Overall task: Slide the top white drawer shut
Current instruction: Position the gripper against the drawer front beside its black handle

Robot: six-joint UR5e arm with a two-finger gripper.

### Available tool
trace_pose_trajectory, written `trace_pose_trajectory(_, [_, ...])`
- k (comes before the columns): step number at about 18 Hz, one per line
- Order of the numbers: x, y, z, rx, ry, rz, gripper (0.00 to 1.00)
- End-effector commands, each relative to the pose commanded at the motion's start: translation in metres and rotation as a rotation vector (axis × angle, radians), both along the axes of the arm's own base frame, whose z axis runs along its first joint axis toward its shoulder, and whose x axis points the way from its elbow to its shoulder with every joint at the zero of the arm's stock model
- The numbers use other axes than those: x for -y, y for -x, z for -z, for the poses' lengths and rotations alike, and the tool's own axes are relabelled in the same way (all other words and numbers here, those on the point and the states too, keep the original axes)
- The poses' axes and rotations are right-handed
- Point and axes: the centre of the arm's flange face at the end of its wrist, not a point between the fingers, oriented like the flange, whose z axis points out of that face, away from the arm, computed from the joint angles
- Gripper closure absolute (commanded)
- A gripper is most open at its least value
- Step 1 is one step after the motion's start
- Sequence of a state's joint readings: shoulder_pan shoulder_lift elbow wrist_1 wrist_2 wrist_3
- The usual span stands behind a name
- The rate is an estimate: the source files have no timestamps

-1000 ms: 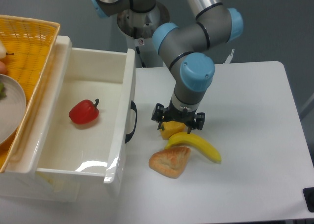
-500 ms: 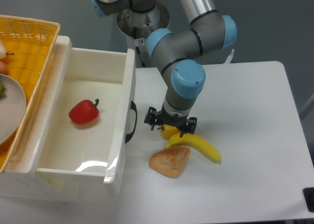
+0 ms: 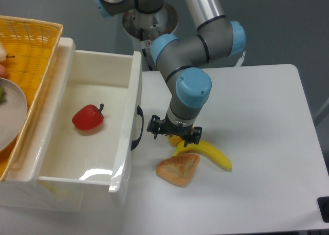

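One fixed camera view covers the scene. The gripper (image 3: 173,133) hangs low over the table (image 3: 267,142), fingers pointing down and spread apart, holding nothing; how wide they stand cannot be judged finely from this angle. Against the two earlier pictures, it has travelled steadily to its left, away from the fruit and toward the drawer front.

To the gripper's left, near but not touching, stands the top white drawer (image 3: 87,127), pulled well out, its curved black handle (image 3: 138,128) facing the gripper. A red bell pepper (image 3: 87,117) lies inside the drawer, further left. Just behind and below the gripper sit a yellow pepper (image 3: 176,140), partly hidden, a banana (image 3: 205,154) and a piece of bread (image 3: 179,169). A yellow wicker basket (image 3: 36,44) rests far left, beyond the drawer.

Judgement: the leftward shift reads as an approach to the drawer front. Closing has not begun; the drawer remains fully open. Contact with the front panel and a push leftward appear to be required next.
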State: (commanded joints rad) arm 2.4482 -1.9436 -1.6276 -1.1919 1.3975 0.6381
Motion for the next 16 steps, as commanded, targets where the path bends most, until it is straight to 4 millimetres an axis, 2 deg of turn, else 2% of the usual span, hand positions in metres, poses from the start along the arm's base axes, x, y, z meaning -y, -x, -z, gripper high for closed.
trace_pose_trajectory(16, [-0.0091, -0.0094, -0.006, -0.009, -0.008, 0.018, 0.0])
